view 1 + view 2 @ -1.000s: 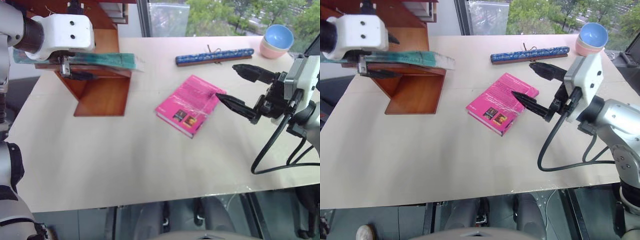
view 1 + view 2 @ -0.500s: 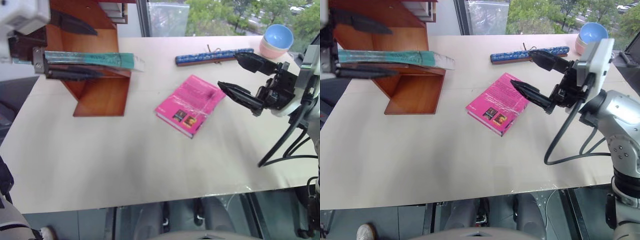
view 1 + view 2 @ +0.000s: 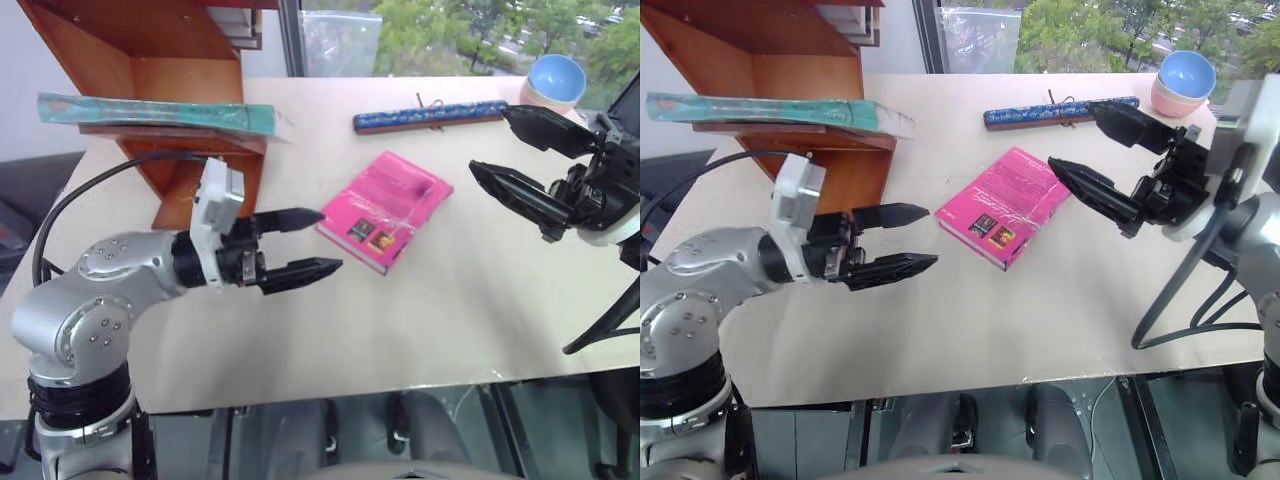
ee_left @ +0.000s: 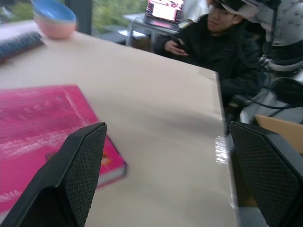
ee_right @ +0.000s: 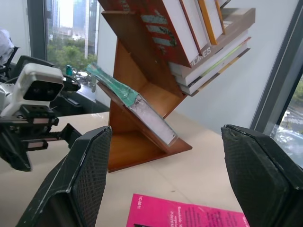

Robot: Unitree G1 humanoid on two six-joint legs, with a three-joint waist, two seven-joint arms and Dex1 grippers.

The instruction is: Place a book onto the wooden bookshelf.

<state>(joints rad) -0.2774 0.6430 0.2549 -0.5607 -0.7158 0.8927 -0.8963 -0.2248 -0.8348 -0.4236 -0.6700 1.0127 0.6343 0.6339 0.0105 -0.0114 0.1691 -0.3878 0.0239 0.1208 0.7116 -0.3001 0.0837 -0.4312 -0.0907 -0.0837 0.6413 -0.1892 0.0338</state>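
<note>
Left eye view, item: teal-green book (image 3: 160,110), flat on board above lowest one of wooden bookshelf (image 3: 150,45), long axis across table, one end overhanging board. I note left gripper (image 3: 310,243) nearer, below and beside it, fingers spread, empty. Right gripper (image 3: 527,160) well apart, beyond pink book (image 3: 383,209), partly open, empty.

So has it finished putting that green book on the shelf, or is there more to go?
It looks done: the book lies flat on a board of the bookshelf, with one end overhanging. Nothing is in hand: the left gripper and right gripper are both open and empty over the table. Nothing obvious is left.
</note>
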